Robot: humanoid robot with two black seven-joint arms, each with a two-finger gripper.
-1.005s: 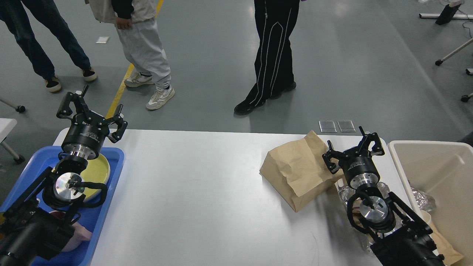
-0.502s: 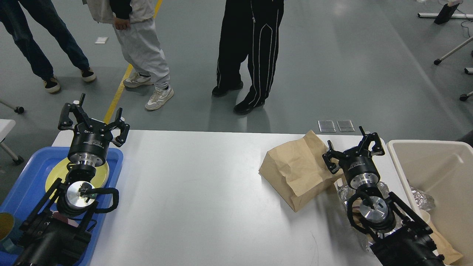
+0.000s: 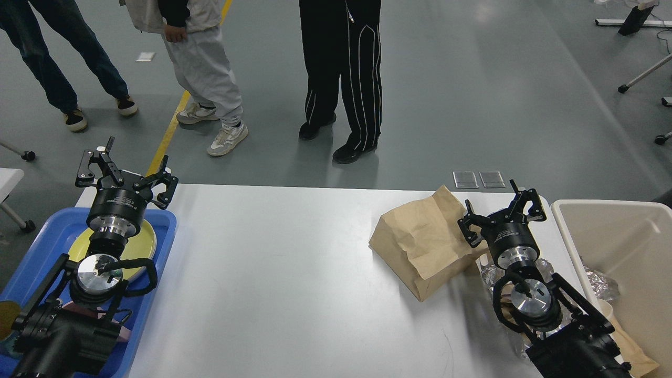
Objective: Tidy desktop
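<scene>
The bench point(image 3: 294, 273) is a wide white slab with rounded corners, smooth and matte, filling the lower half of the view; most of its middle is bare, with a faint scratch near 5 o'clock. Beyond its far edge lies a grey-green floor point(image 3: 472, 79) with a yellow line point(image 3: 169, 131) at 11 o'clock and two metal floor plates point(image 3: 478, 179) at 1 o'clock. Three people stand there, seen from the waist down: dark jeans point(image 3: 63, 58) at 10 o'clock, pale grey trousers point(image 3: 207, 73) at 11, black striped trousers point(image 3: 344, 73) at 12.

A blue tray point(image 3: 157, 231) sits on the bench's left end at 9 o'clock, holding a yellow plate point(image 3: 144, 241). A crumpled brown bag point(image 3: 425, 241) lies at 3 o'clock, with foil point(image 3: 488, 273) just beside it. A beige bin point(image 3: 619, 247) stands at the right edge, at 4 o'clock, with more foil and brown paper inside.

The left gripper point(image 3: 126, 170) hangs over the tray's far edge, jaws spread and holding nothing. The right gripper point(image 3: 501, 210) sits at the bag's right edge, jaws spread wide, also holding nothing; whether it touches the bag I cannot tell.
</scene>
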